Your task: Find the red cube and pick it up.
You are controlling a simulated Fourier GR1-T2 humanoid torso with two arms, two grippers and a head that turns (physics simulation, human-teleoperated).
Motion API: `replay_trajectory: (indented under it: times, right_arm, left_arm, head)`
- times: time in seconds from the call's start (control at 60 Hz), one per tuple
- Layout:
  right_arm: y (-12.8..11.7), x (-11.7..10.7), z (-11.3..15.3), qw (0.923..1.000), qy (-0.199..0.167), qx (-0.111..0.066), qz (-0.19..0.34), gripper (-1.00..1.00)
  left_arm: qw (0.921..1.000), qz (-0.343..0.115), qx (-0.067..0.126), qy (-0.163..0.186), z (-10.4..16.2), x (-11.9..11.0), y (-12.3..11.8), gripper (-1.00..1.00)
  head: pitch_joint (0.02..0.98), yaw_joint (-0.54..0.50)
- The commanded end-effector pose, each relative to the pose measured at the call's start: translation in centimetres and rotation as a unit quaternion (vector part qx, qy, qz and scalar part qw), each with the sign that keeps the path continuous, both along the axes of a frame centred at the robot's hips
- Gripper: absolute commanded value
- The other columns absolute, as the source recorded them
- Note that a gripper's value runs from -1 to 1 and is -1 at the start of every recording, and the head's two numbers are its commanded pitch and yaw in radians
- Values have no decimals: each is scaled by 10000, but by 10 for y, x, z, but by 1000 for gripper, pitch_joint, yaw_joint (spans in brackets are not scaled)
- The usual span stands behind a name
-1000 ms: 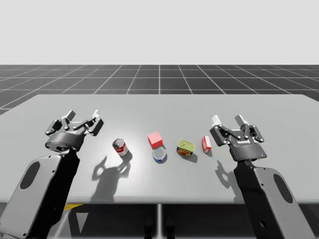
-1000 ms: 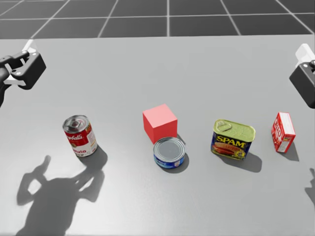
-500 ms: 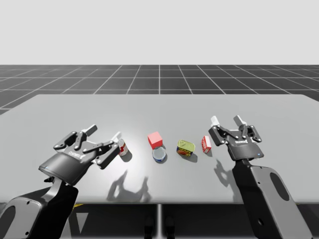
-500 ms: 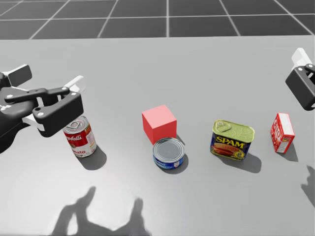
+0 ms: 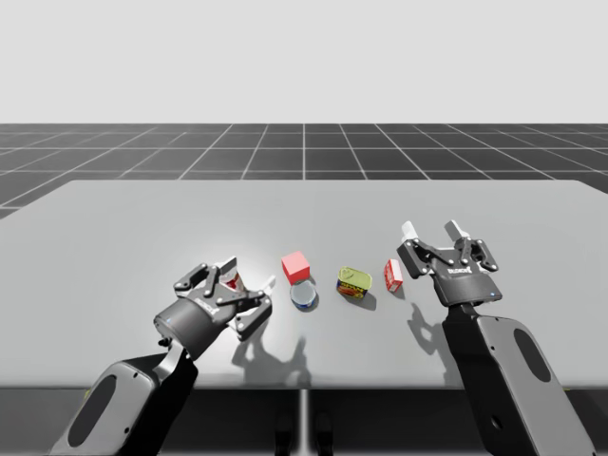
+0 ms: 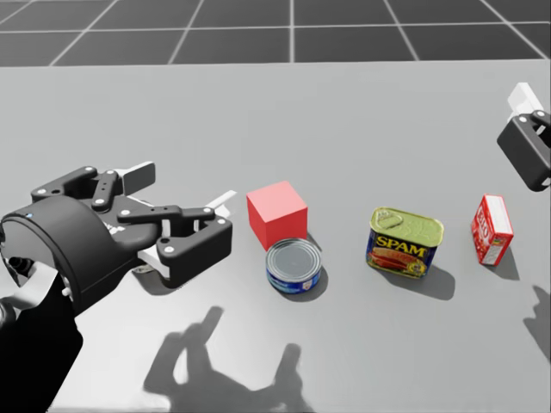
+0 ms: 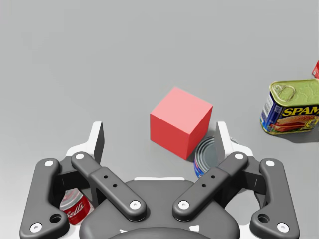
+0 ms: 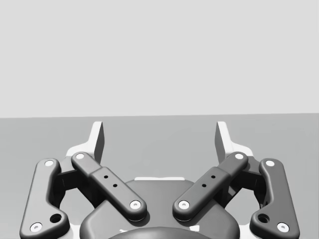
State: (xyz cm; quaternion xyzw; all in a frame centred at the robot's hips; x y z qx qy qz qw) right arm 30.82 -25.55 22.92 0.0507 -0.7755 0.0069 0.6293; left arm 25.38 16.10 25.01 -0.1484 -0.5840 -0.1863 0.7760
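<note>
The red cube (image 5: 295,267) (image 6: 277,213) rests on the grey table (image 5: 304,204), just behind a low blue can (image 5: 304,295). My left gripper (image 5: 249,274) (image 6: 181,189) hovers open just left of the cube. In the left wrist view the red cube (image 7: 181,121) lies a short way ahead of the left gripper (image 7: 159,137), slightly toward one finger, with nothing touching it. My right gripper (image 5: 433,230) (image 8: 159,134) stands open over the right side of the table, holding nothing.
A red-and-white soup can (image 5: 231,278) (image 7: 75,211) sits under and behind my left gripper, mostly covered. Close in front of the cube is the blue can (image 6: 294,265) (image 7: 204,157). A green-topped rectangular tin (image 5: 353,282) (image 6: 405,242) and a small red box (image 5: 393,275) (image 6: 492,230) stand further right.
My left arm has swung from the table's left side rightward over the soup can to beside the cube, still open. The right arm has barely moved.
</note>
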Motion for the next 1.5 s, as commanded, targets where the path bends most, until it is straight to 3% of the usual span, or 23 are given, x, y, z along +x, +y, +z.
replay_trajectory:
  times: [0.017, 0.233, 0.383, 0.65, 1.017, 1.433, 1.45, 1.467, 1.483, 1.5]
  right_arm:
    - [0, 0, 0, 10000, 7, -5, 0, -1000]
    - [-1, 1, -1, 10000, 5, -19, 8, -1000]
    - [-1, 1, -1, 10000, 5, -20, 5, -1000]
    - [-1, 1, -1, 10000, -3, -16, 0, -1000]
    - [-2, 1, 0, 10000, -8, -15, -16, -1000]
    - [-4, 0, 1, 10000, -24, -8, -18, -1000]
    - [-4, 0, 1, 10000, -25, -7, -19, -1000]
    - [-4, 0, 1, 10000, -26, -8, -18, -1000]
    - [-4, 0, 1, 10000, -26, -8, -18, -1000]
    - [-4, 0, 1, 10000, -25, -5, -17, -1000]
  left_arm:
    - [9986, -174, 278, 419, -17, 14, -11, -1000]
    - [9962, -373, 656, 432, -31, 35, -26, -1000]
    - [9938, -613, 723, 575, -33, 48, -34, -1000]
    - [9911, -768, 969, 503, -41, 72, -49, -1000]
    - [9875, -778, 1135, 771, -62, 104, -67, -1000]
    - [9842, -778, 1137, 1109, -83, 117, -71, -1000]
    - [9844, -774, 1126, 1109, -83, 117, -71, -881]
    - [9845, -761, 1121, 1117, -83, 117, -70, -448]
    - [9845, -761, 1121, 1117, -83, 117, -70, -448]
    - [9846, -745, 1120, 1115, -83, 117, -70, 144]
  head:
    - [768, 39]
    - [767, 36]
    - [769, 31]
    - [768, 19]
    - [770, -1]
    - [771, -14]
    - [771, -14]
    - [769, -14]
    - [769, -14]
    - [769, -14]
